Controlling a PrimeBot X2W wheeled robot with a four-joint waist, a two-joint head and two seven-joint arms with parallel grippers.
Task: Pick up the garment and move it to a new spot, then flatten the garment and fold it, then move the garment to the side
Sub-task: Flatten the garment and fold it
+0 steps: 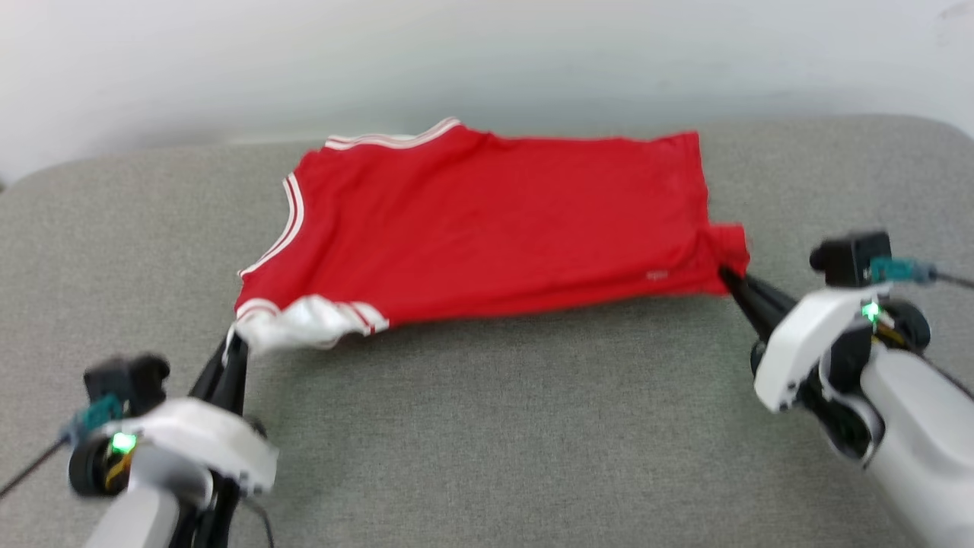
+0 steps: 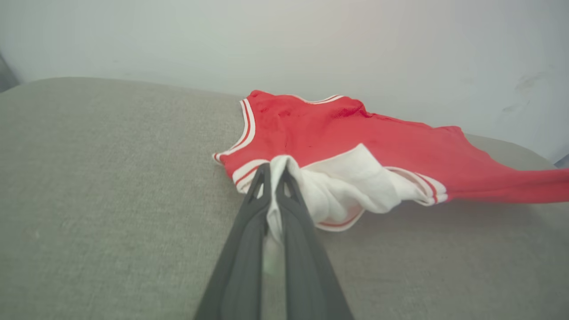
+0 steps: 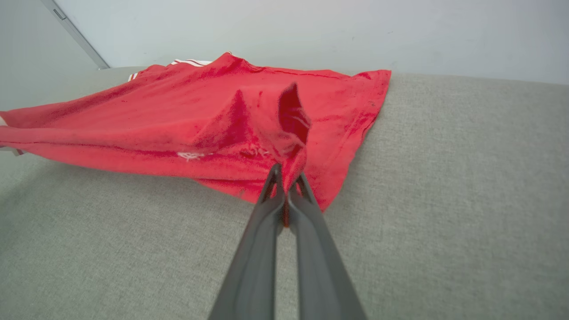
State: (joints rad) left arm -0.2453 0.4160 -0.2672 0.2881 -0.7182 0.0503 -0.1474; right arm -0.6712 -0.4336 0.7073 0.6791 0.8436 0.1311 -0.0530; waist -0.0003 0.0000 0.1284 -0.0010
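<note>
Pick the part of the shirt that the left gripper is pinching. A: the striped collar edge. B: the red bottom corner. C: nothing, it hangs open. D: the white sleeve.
D: in the left wrist view the left gripper is shut on the white sleeve of the shirt; the red bottom corner is in the right gripper.

Thin cloth garment [image 1: 494, 221] — matt

Soft even light, slight motion blur
</note>
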